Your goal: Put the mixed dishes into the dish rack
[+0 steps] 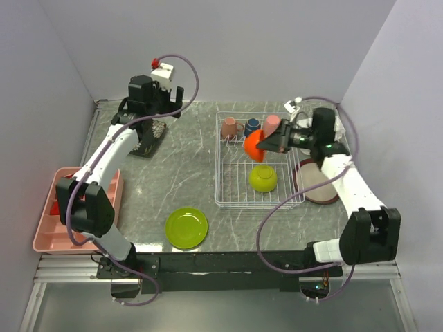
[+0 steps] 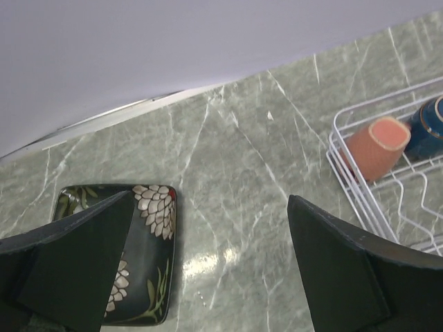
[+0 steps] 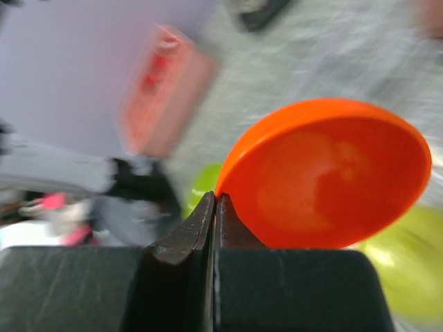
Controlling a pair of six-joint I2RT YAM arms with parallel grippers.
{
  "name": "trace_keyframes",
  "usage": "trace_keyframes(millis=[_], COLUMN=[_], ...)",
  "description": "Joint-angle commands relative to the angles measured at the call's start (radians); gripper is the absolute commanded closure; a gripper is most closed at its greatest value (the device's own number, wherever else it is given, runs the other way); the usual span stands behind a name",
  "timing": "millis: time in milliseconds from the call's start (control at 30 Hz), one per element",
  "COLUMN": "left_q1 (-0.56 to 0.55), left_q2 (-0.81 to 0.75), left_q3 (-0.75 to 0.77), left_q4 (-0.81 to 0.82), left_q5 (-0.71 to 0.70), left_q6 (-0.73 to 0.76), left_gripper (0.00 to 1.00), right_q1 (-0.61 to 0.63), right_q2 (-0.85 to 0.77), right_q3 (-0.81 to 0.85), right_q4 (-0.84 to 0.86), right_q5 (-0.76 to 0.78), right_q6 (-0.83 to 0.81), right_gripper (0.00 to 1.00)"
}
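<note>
Two sets of fingers are logged. The right fingers are pinched shut on the rim of the orange bowl, which is held on edge over the far half of the dish rack. Contact with the wires cannot be told, and the right wrist view is smeared. The lime green bowl is seen inside the rack. The brown round plate is partly covered by the right arm. The left fingers are spread wide and empty above the black floral square plate, one end of which is hidden by a finger. Bare worktop is left between that plate and the rack. The navy cup is cut off at the frame edge.
</note>
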Motion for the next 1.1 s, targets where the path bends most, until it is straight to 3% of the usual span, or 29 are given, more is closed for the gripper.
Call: trace_keyframes(millis=[0,67,167,533,933,1067], left_q1=[-0.009,-0.009,-0.009,0.022,0.040,0.040], left_q2=[-0.087,-0.100,-0.126,-0.191,-0.179,-0.179], left_q3=[-0.029,-0.050,-0.082,-0.126,-0.123,-0.121], left_q4=[0.009,-0.003,-0.012,-0.028,-0.035,-0.040], left_q5=[-0.018,-0.024,-0.039,-0.041,-0.033,-0.036], left_q6=[0.042,0.056,0.068,0.097,0.093,0.097], left_gripper=[0.01,0.00,0.01,0.01,0.01,0.01], right_q1=[0.122,0.150,0.196,0.213,0.208,0.208], right_q2=[0.059,0.111,0.179,0.255,0.395,0.441], right_q3=[-0.074,-0.123,-0.151,-0.275,-0.413,-0.430], right_q4=[0.789,0.951,1.039,1.065,1.479,1.518], right_q5=[-0.143,-0.133,-0.113,-0.111,-0.137,-0.131], right_q6=[0.557,0.659,0.713,0.784,1.055,1.086], right_gripper=[1.00,1.00,1.00,1.00,1.00,1.00])
